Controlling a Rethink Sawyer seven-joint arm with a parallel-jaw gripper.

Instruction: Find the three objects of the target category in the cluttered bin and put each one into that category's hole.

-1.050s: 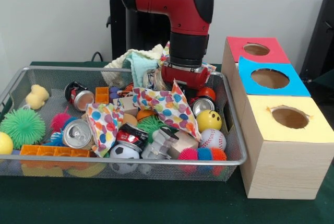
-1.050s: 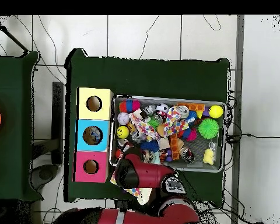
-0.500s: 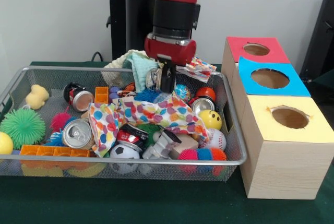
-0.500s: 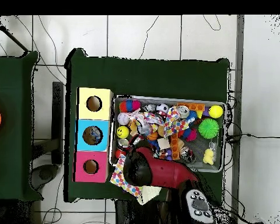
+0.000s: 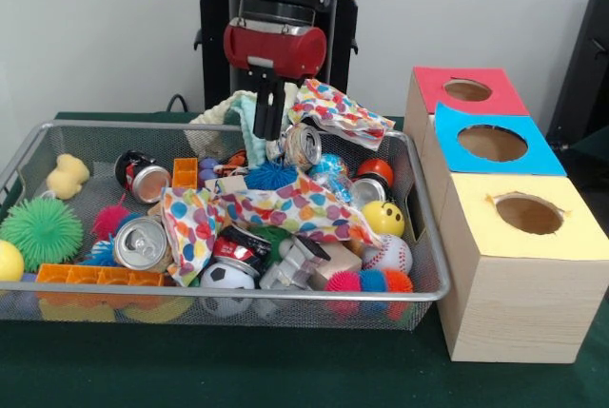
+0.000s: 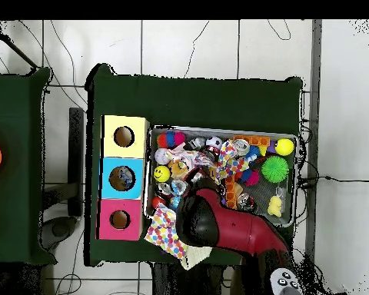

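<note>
The crushed silver drinks can lies tilted on the clutter at the back of the wire mesh bin, beside the hand, whose black fingers appear closed and empty. Once the can is gripped, the lift should be slow and straight up, clear of the polka-dot cloth, before swinging toward the three wooden boxes with round holes, whichever takes cans.
</note>
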